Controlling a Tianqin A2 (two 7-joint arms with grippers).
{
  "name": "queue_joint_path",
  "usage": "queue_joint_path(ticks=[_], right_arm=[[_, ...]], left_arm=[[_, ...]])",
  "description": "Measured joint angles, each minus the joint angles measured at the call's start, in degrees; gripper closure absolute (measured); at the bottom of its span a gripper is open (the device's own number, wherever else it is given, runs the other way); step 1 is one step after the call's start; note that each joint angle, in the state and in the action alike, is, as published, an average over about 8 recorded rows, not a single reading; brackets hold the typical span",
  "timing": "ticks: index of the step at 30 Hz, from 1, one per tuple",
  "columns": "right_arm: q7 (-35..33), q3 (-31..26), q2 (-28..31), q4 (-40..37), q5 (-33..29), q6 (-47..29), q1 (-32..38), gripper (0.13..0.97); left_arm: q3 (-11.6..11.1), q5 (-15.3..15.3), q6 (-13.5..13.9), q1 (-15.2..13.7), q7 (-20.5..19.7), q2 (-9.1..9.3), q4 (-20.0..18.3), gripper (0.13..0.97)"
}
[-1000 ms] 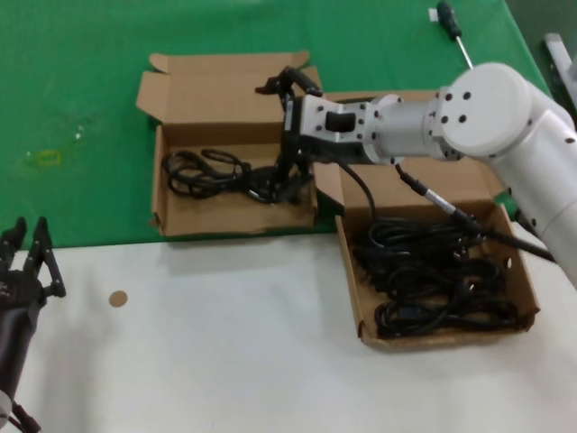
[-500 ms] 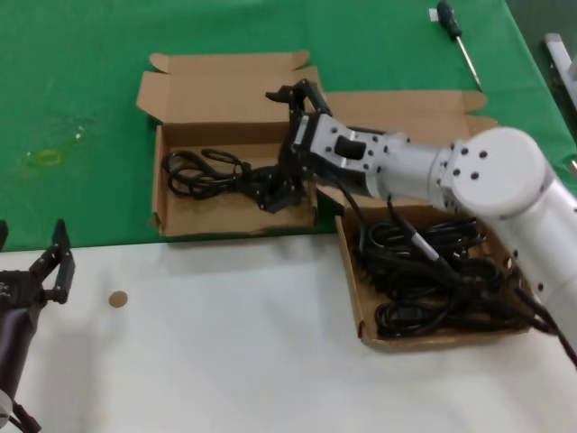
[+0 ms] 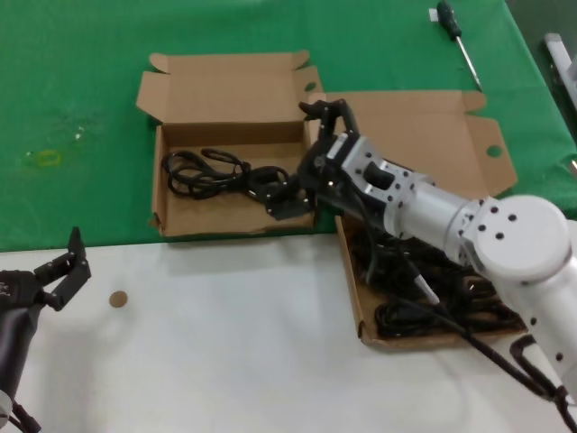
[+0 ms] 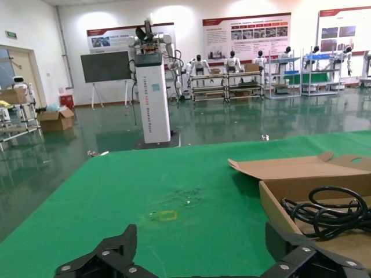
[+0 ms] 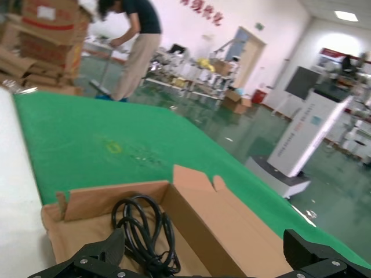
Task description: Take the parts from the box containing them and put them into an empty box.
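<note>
One box point(image 3: 234, 220), narrower with rounded lid tabs, holds one black cord bundle point(image 3: 212, 171). My right gripper point(image 3: 305, 158) hangs open over that box's right end, one finger above the rim, the other low beside the bundle's plug, nothing between them. From the right wrist the same bundle point(image 5: 142, 229) lies below the open right gripper point(image 5: 203, 243). The wider box containing them point(image 3: 350, 271) holds several cords point(image 3: 410, 316), partly hidden under my right arm. The left gripper point(image 3: 54, 275) waits open at the near left; the left wrist view shows this gripper point(image 4: 200, 237) over green cloth.
A black-handled screwdriver point(image 3: 455, 32) lies on the green mat at the far right. A small brown disc point(image 3: 117, 298) sits on the white table near my left gripper. The narrower box point(image 4: 301, 179) with its cord point(image 4: 327, 211) shows in the left wrist view.
My right arm has swung toward the near side, and its gripper has shifted slightly right, still at the narrower box's right end. The left gripper has opened.
</note>
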Motion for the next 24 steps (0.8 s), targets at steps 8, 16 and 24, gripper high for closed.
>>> queue_joint_path(ticks=[8,16,24], right_arm=[[0.7,3.3,0.2,4.3,3.3,4.8,-6.5,0.129],[1.3,6.7,0.5,8.6,6.6,9.5,-13.1,0.129],[2.0,10.0,0.7,12.9,9.9,14.2,-19.7,0.129]], left_arm=[[0.0,0.0,0.0,0.0,0.0,0.00,0.0,0.316],[0.0,0.0,0.0,0.0,0.0,0.00,0.0,0.205],[0.0,0.0,0.0,0.0,0.0,0.00,0.0,0.148]])
